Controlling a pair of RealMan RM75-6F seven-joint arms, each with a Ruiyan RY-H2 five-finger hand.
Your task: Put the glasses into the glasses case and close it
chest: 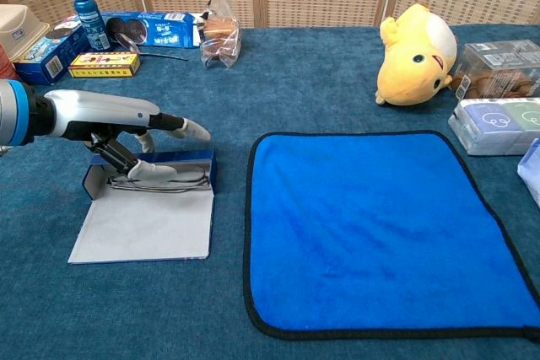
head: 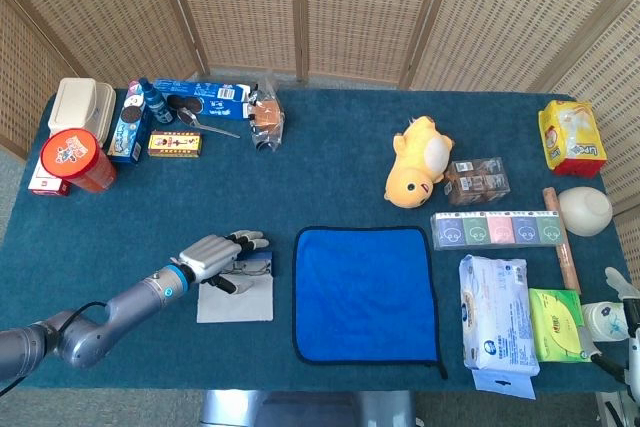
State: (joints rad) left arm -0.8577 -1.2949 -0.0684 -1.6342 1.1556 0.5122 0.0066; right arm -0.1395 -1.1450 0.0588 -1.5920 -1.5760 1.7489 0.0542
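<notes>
In the head view, the left hand (head: pixel 215 252) reaches over the open glasses case (head: pixel 240 287), which lies just left of the blue cloth (head: pixel 365 292); the right hand (head: pixel 625 332) shows only partly at the far right edge, so I cannot tell its state

In the chest view, the left hand (chest: pixel 135 128) has its thumb inside the case tray and its fingers behind the back wall, dragging the case across the table; the grey lid (chest: pixel 143 225) lies flat, nearer, not yet closed

No text on any package is legible enough to read.
</notes>
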